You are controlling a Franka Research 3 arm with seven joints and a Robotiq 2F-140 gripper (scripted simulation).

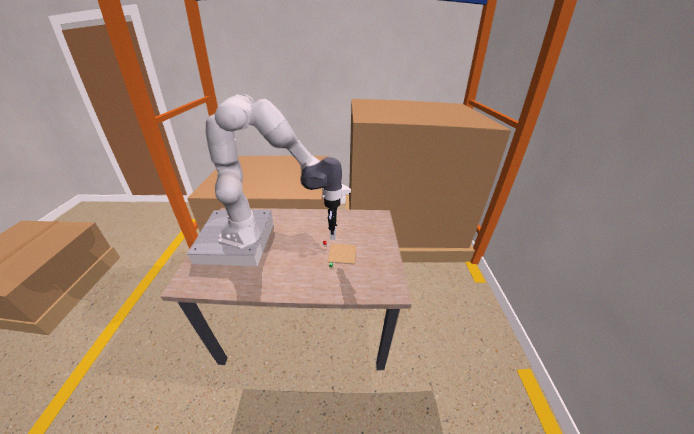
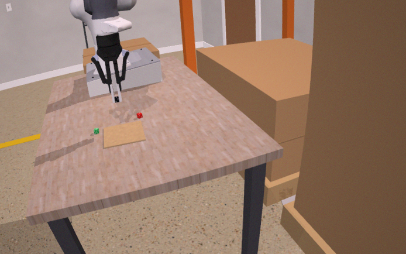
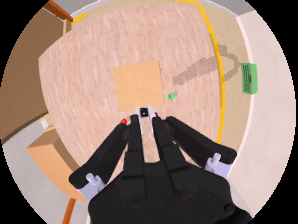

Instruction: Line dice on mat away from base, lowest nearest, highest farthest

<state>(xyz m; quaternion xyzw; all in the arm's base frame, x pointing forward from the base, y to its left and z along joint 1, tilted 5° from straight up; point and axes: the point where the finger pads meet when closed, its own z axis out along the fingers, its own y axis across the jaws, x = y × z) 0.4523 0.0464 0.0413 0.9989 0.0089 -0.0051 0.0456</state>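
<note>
My gripper (image 1: 332, 236) (image 2: 116, 98) (image 3: 143, 111) is shut on a small black die (image 2: 117, 99) (image 3: 143, 113). It holds the die above the table, a little short of the near edge of the tan mat (image 1: 342, 253) (image 2: 124, 133) (image 3: 136, 83). The mat lies flat on the wooden table (image 1: 286, 286) (image 2: 185, 143) with nothing on it. A red die (image 1: 324, 242) (image 2: 139, 115) (image 3: 127, 120) rests on the table just off the mat's corner on the base side. A green die (image 1: 330, 264) (image 2: 96, 130) (image 3: 172, 96) rests on the table beside the mat's other edge.
The robot's grey base plate (image 1: 230, 245) (image 2: 140, 68) stands at one end of the table. Large cardboard boxes (image 1: 424, 168) (image 2: 257, 78) stand beyond the table's far side. An orange rack post (image 1: 148, 122) (image 2: 188, 33) rises near the base.
</note>
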